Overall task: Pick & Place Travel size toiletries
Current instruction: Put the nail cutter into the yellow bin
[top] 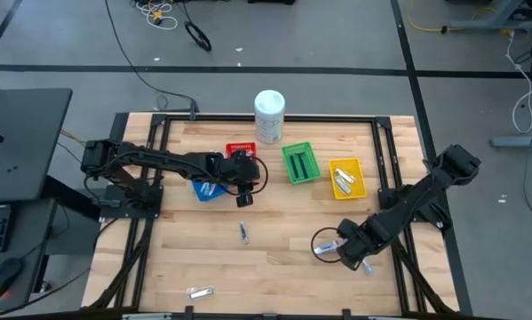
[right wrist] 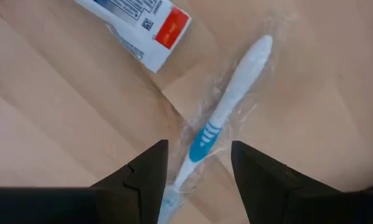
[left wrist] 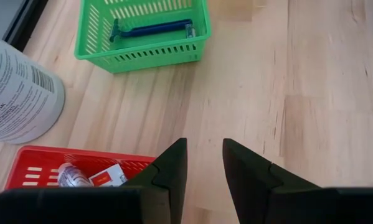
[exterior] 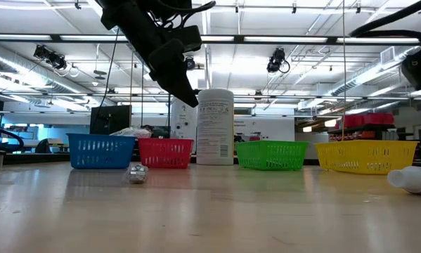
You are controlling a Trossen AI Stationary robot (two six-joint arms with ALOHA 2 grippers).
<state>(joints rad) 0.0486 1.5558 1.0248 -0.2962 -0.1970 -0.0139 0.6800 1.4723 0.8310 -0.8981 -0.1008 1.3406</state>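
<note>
My right gripper (right wrist: 198, 152) is open over the table's near right part (top: 345, 258). Its fingers stand on either side of a blue-white toothbrush (right wrist: 226, 106) in clear wrap, which lies flat on the wood; whether they touch it, I cannot tell. A white tube with a red patch (right wrist: 136, 18) lies just beyond it. My left gripper (left wrist: 205, 149) is open and holds nothing. It hangs above the table beside the red basket (left wrist: 30, 168), which holds small items. A dark blue razor (left wrist: 155, 28) lies in the green basket (left wrist: 142, 53).
A row of baskets stands at the far side: blue (exterior: 101, 151), red (exterior: 166, 152), green (exterior: 270, 154), yellow (exterior: 368, 156), with the white tub (exterior: 215, 126) between red and green. A silvery item (top: 244, 231) lies mid-table, and another (top: 201, 291) near the front edge.
</note>
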